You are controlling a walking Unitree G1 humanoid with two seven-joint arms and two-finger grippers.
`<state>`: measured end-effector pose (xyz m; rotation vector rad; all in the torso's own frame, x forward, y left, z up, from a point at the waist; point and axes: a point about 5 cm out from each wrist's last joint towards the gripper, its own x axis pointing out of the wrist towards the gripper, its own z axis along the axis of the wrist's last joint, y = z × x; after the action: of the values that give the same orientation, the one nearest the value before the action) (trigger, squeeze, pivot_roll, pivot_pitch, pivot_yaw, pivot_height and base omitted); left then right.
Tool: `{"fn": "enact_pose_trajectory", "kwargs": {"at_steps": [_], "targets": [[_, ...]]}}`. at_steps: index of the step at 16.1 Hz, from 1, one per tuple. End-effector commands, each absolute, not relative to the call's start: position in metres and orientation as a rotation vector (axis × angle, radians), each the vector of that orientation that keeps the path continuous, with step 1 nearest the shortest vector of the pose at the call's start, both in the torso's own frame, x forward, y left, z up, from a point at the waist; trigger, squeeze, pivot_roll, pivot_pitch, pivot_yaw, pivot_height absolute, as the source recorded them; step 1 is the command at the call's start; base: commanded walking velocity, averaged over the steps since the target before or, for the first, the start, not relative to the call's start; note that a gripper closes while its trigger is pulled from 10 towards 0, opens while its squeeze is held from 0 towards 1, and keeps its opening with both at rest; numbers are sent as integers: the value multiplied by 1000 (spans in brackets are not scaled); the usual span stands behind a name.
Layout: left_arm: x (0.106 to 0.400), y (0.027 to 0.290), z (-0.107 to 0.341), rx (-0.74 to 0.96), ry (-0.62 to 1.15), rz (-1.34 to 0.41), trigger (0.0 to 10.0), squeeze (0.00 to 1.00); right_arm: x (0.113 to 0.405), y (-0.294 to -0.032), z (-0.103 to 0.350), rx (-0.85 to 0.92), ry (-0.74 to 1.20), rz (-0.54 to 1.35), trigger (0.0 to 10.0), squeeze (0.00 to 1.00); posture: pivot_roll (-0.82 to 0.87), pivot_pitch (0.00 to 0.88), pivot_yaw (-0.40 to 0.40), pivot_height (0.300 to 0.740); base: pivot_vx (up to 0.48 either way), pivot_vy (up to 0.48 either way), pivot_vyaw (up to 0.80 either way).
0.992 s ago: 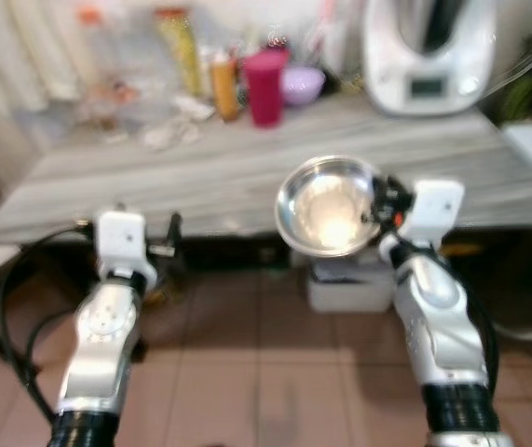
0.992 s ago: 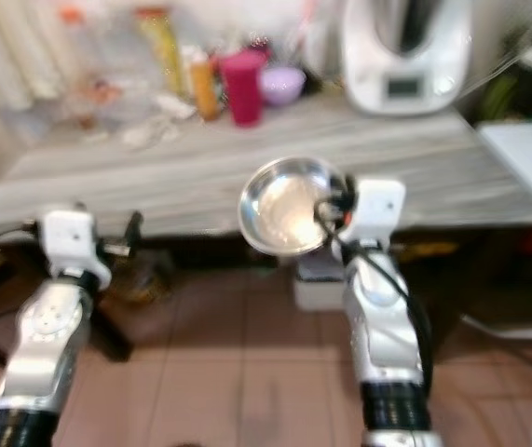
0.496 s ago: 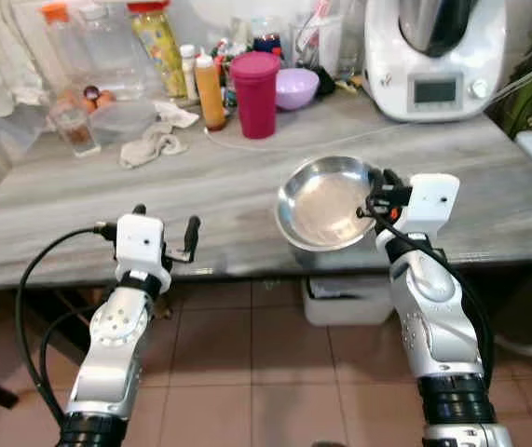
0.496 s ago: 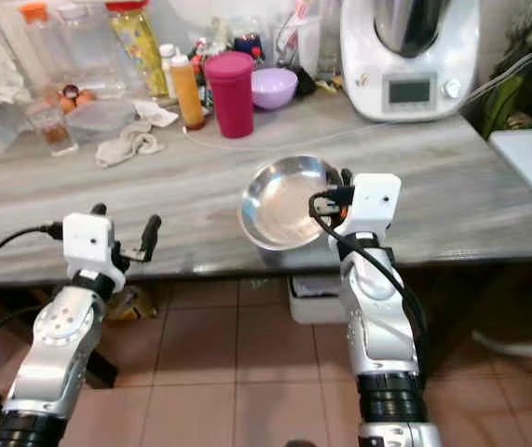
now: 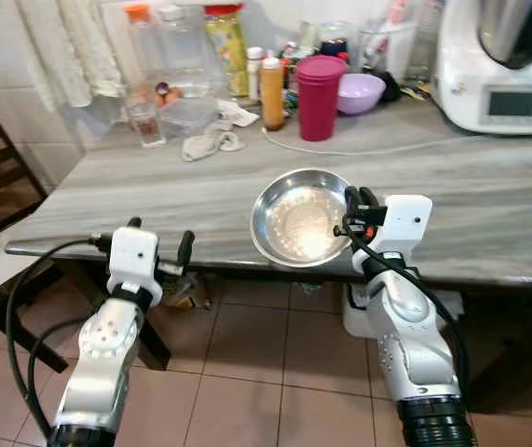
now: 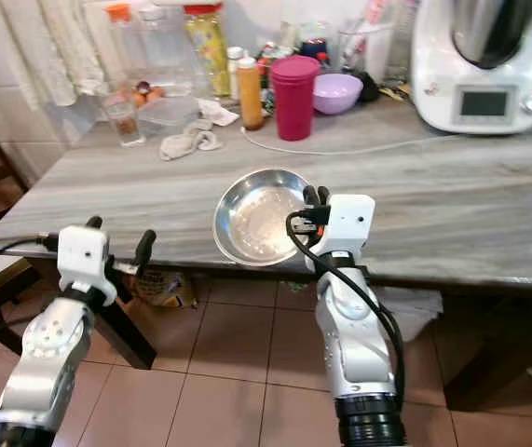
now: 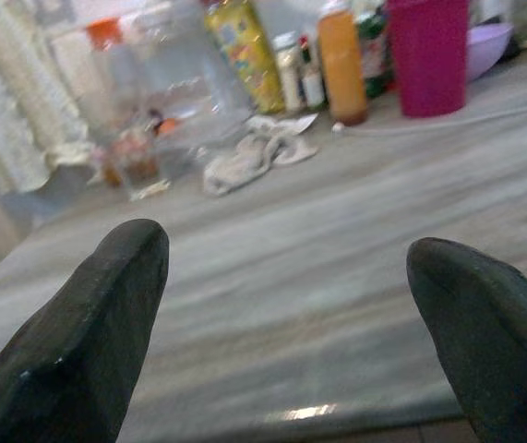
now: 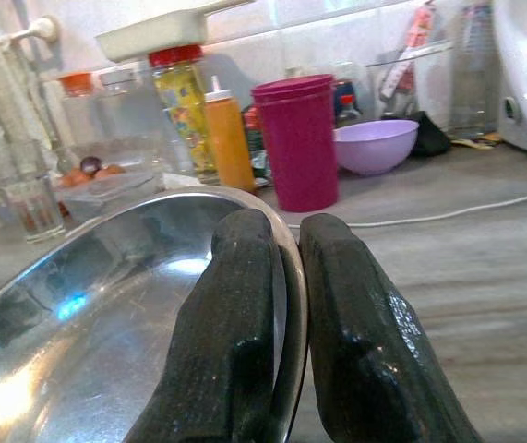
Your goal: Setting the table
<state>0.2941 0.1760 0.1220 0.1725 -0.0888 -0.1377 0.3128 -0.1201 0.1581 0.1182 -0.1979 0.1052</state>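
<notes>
The right tool pinches the steel bowl by its right rim, above the worktop edge. The left tool hangs released, nothing between its fingers.

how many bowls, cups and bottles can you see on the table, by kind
bowls: 2, the steel bowl pinched at its rim by the right gripper and the purple bowl
cups: 2, the magenta tumbler and the glass
squeeze bottles: 1, the orange bottle
tall jars or bottles at the back: 3 that I can tell apart
total: 8
</notes>
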Motion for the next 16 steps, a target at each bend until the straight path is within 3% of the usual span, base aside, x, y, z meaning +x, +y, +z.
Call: {"fn": "enact_pose_trajectory", "kwargs": {"at_steps": [1, 6, 8, 16], "targets": [[300, 175, 127, 172, -103, -159, 10000, 0, 313, -124, 170, 113, -250, 82, 10000, 0, -201, 10, 134, 740, 0, 0, 0], [301, 175, 127, 171, -104, -164, 10000, 0, 313, -124, 170, 113, -250, 76, 10000, 0, -201, 10, 134, 740, 0, 0, 0], [310, 151, 126, 119, -115, -212, 10000, 0, 314, -140, 173, 87, -261, 5, 10000, 0, -243, 0, 131, 740, 0, 0, 0], [303, 141, 119, 48, -112, -285, 10000, 0, 310, -152, 166, 73, -214, -65, 10000, 0, -241, 3, 117, 740, 0, 0, 0]]}}
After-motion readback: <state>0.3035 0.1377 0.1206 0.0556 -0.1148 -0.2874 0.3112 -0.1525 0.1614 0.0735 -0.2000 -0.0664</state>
